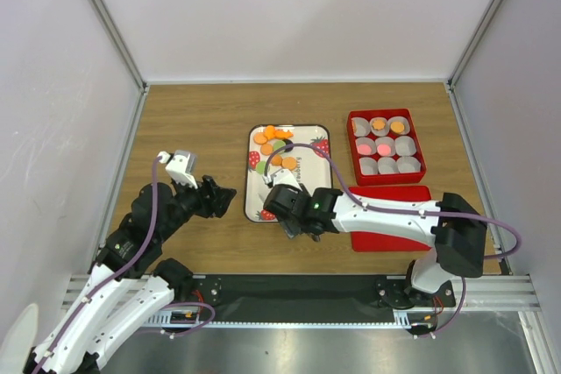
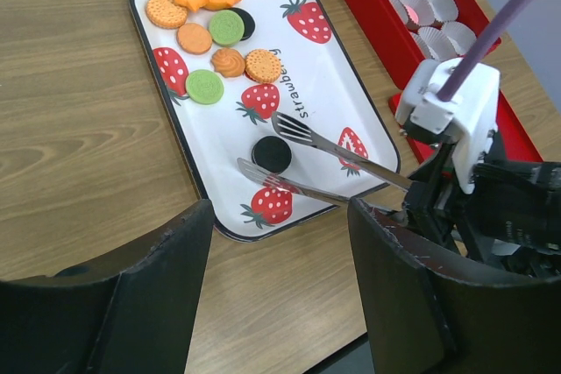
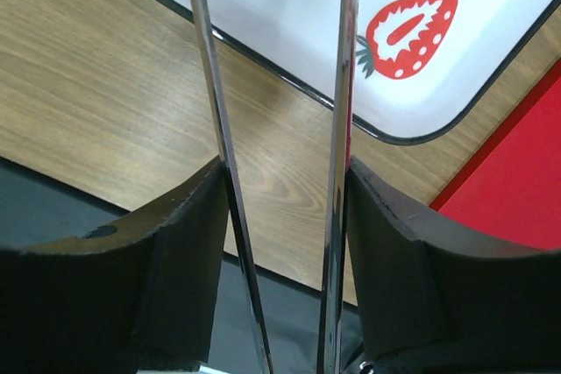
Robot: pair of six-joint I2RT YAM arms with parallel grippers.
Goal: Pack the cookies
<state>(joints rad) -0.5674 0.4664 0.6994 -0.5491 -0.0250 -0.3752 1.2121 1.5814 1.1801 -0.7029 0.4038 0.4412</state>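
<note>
Presently the right gripper is clamped on a pair of metal tongs, its two dark fingers pressing on the outer sides of the two steel arms, which run forward between them and remain spread apart. The tongs reach over the near corner of the strawberry-patterned tray, and their two tips sit on either side of a single black cookie lying flat on the tray's near half; whether the tips touch it cannot be made out. The rest of the cookies lie clustered at the far end of the same tray: several orange ones, two green ones and another black one partly tucked behind a green one, well apart from the lone black cookie. The left gripper hovers above the wooden table just beside the tray's near left edge, its fingers spread wide with nothing between them. To the right of the tray stands a red box filled with white paper cups; from above, cups in the far row show orange inside and cups in the middle row show pink. A red lid lies flat on the table on the near side of the box, partly under the right arm.
</note>
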